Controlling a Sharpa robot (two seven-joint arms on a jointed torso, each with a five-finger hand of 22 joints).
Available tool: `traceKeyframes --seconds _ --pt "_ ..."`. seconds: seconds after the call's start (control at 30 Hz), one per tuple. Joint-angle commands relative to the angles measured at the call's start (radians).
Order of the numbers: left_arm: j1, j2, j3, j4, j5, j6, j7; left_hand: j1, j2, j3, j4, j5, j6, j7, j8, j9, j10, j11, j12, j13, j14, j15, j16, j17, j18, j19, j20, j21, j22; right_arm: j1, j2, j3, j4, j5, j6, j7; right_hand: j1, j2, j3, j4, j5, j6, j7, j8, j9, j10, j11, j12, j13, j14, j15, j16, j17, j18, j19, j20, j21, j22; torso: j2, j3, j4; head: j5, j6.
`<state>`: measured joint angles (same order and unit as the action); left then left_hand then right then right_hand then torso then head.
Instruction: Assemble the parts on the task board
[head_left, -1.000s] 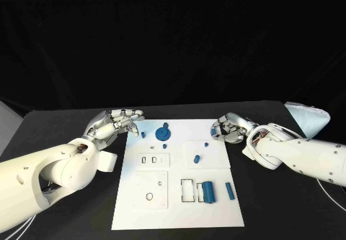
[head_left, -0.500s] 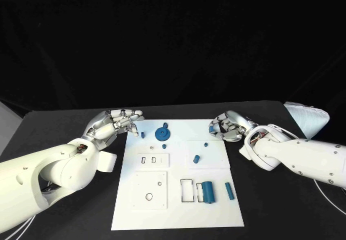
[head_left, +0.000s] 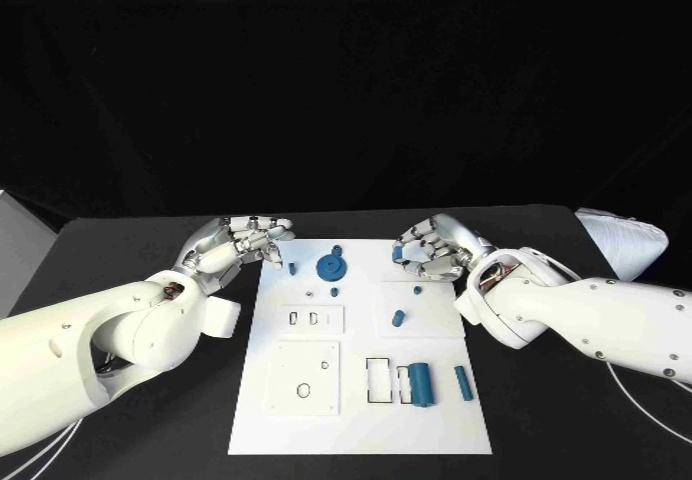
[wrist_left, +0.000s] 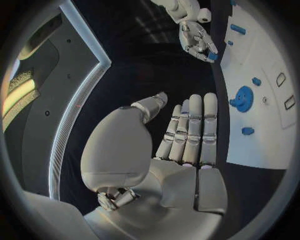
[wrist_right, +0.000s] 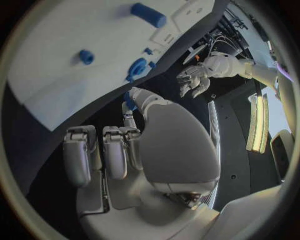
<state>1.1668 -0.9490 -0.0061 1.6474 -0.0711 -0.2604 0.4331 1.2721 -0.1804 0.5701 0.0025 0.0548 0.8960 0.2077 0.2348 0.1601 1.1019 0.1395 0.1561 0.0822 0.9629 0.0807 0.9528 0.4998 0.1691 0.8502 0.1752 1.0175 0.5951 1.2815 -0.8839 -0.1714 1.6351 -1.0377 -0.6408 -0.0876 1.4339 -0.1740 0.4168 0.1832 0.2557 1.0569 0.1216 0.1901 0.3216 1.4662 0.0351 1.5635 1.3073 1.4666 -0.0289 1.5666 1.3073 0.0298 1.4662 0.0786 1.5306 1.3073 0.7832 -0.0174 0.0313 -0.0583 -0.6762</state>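
– Right hand (head_left: 433, 248): what has it got?
– It looks to be pinching a small blue part (wrist_left: 212, 56) at its fingertips, with the other fingers curled round it. The left hand (head_left: 245, 243) holds nothing, its fingers straight and its thumb standing off.
– Where does everything lie from that right hand?
– Start closest to the robot, well back from the hand. A blue cylinder (head_left: 418, 383) and a slim blue bar (head_left: 462, 382) lie on the task board (head_left: 361, 430), beside two empty rectangular sockets (head_left: 378, 380). Closer to the hand there's a short blue piece (head_left: 395, 318). A small peg (head_left: 415, 290) stands just under the wrist side of the fingers. The blue gear (head_left: 332, 267) sits between the two hands, level with the fingertips.
– So how should it seat the part?
– My guess is it belongs on the board's far stretch, further left, over by the blue gear. I can't tell which hole is meant. I'd lower it slowly and upright, and keep the curled fingers away from the peg. I wouldn't let go until the part sits flush.
– And the risk?
– A tilted part could jam or skid. The left hand could press on the board's edge to steady it.
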Motion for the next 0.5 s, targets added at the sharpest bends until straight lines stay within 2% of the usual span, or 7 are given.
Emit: traceKeyframes --seconds 0.03,0.17,0.3,0.4,0.5 --pt "0.001 0.005 0.001 -0.006 -0.014 0.015 -0.006 -0.011 -0.001 0.003 -0.003 0.000 -0.002 -0.005 0.005 0.002 0.014 -0.004 0.011 0.004 0.003 -0.010 0.007 0.000 0.016 -0.008 -0.002 0.007 0.002 -0.003 0.034 -0.001 0.035 -0.051 -0.026 -0.108 -0.017 -0.001 0.007 -0.001 0.006 0.013 -0.012 0.034 0.025 0.102 -0.004 0.004 0.260 0.103 -0.009 0.003 0.260 -0.019 0.085 -0.010 0.003 0.230 -0.009 -0.0031 0.0003 0.009 -0.006" --pt "0.001 0.011 0.000 -0.015 -0.022 0.013 -0.013 -0.013 -0.002 0.002 -0.004 0.000 -0.001 -0.010 0.009 0.004 0.039 -0.012 0.038 0.015 0.011 -0.016 0.021 0.003 0.016 -0.007 -0.007 0.017 0.006 -0.015 0.090 -0.005 0.059 -0.114 -0.030 -0.166 -0.025 -0.003 0.009 0.000 0.008 0.010 -0.012 0.035 0.025 0.102 -0.004 0.004 0.260 0.103 -0.009 0.003 0.258 -0.019 0.084 -0.010 0.001 0.229 -0.017 -0.0088 0.0017 0.010 -0.014" --pt "0.001 0.015 0.000 -0.020 -0.031 0.011 -0.020 -0.013 -0.002 -0.003 -0.006 0.000 0.005 -0.016 0.018 0.007 0.058 -0.021 0.073 0.034 0.018 -0.023 0.037 0.008 0.016 -0.006 -0.013 0.027 0.009 -0.033 0.142 -0.009 0.062 -0.174 -0.032 -0.213 -0.033 -0.006 0.010 0.000 0.013 0.008 -0.012 0.038 0.026 0.102 -0.004 0.004 0.260 0.103 -0.009 0.002 0.257 -0.019 0.084 -0.010 0.001 0.229 -0.022 -0.0137 0.0028 0.015 -0.020" --pt "0.001 0.018 0.000 -0.022 -0.036 0.010 -0.025 -0.012 -0.002 -0.008 -0.008 0.000 0.008 -0.021 0.025 0.010 0.063 -0.027 0.102 0.050 0.026 -0.029 0.051 0.013 0.016 -0.002 -0.018 0.035 0.012 -0.050 0.170 -0.011 0.058 -0.219 -0.035 -0.247 -0.057 -0.024 0.013 -0.001 0.045 0.003 -0.013 0.046 0.028 0.102 -0.005 0.004 0.260 0.102 -0.009 0.002 0.256 -0.019 0.084 -0.011 0.001 0.229 -0.024 -0.0149 0.0033 0.016 -0.023" --pt "0.001 0.019 -0.001 -0.023 -0.041 0.008 -0.030 -0.012 -0.001 -0.013 -0.009 0.000 0.008 -0.025 0.032 0.013 0.063 -0.032 0.135 0.071 0.037 -0.034 0.070 0.021 0.016 0.003 -0.022 0.045 0.015 -0.069 0.197 -0.012 0.051 -0.267 -0.037 -0.279 -0.064 -0.029 0.013 -0.001 0.055 0.002 -0.013 0.048 0.029 0.102 -0.005 0.004 0.260 0.103 -0.010 0.002 0.256 -0.019 0.085 -0.011 0.002 0.231 -0.026 -0.0162 0.0021 0.016 -0.026"
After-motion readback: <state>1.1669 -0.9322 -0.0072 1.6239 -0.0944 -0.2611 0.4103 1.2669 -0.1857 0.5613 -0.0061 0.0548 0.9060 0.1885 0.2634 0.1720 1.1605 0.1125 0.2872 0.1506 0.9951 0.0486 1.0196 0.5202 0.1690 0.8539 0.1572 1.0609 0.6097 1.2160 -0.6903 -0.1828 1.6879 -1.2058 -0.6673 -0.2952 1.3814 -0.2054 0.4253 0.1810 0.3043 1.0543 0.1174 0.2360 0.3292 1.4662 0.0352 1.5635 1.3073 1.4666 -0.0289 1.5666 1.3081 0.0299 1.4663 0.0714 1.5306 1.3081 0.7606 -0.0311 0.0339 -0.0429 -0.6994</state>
